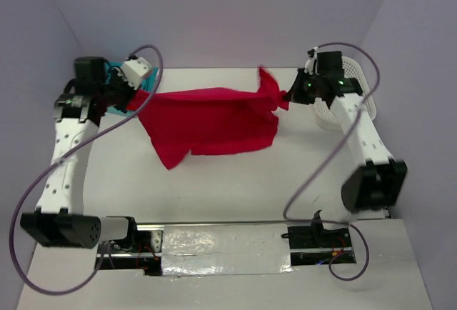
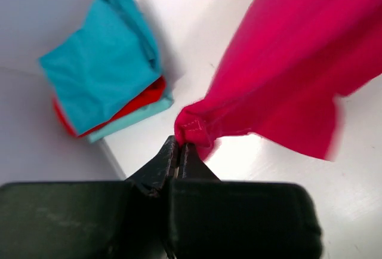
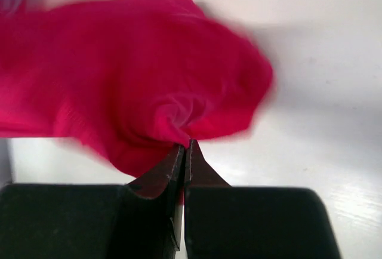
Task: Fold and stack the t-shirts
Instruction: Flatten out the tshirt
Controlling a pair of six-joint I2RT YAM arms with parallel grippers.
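Note:
A pinkish-magenta t-shirt (image 1: 211, 118) hangs stretched between both arms over the far half of the table. My left gripper (image 1: 140, 96) is shut on its left end, where the cloth (image 2: 286, 68) bunches at the fingertips (image 2: 179, 144). My right gripper (image 1: 284, 100) is shut on its right end; the cloth (image 3: 137, 74) twists into the closed tips (image 3: 187, 145). A folded stack of teal and red t-shirts (image 2: 104, 74) lies in the far left corner, seen also in the top view as a teal stack (image 1: 146, 76) behind the left wrist.
A white mesh basket (image 1: 351, 96) stands at the far right, partly behind the right arm. Purple walls close in the table (image 1: 228, 188) on three sides. The arm bases and cables sit along the near edge.

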